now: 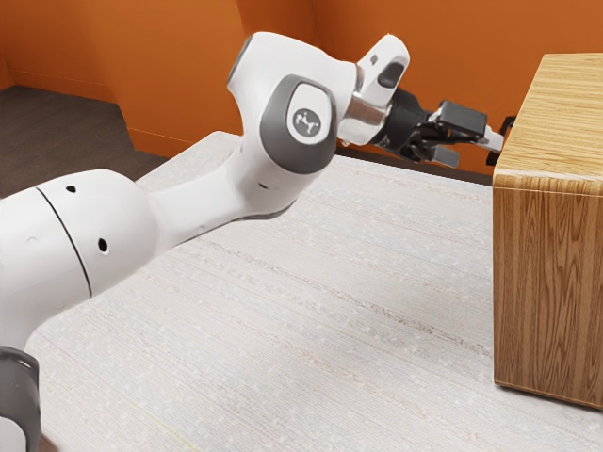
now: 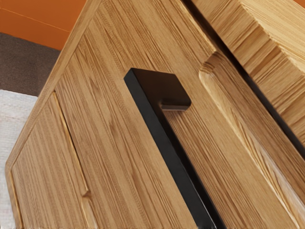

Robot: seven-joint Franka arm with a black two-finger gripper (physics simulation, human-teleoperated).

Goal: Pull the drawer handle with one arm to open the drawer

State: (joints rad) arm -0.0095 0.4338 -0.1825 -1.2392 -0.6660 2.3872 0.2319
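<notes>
tool [image 1: 479, 141] held level at the front of the wooden cabinet [image 1: 551, 235], which stands on the table [image 1: 330, 311] at the exterior view's right. fingers spread apart, gripping nothing; tips just beside the black drawer handle [image 1: 507, 124], contact cannot be judged. wrist view: handle [image 2: 167, 143] sits on the drawer front [image 2: 109, 157], just ahead of the hand.

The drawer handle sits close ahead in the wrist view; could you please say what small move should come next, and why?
Probably a short advance toward the cabinet, so the open gripper straddles the black handle before closing. In the exterior view the fingers stand apart just short of the cabinet front, and nothing is gripped yet.
</notes>
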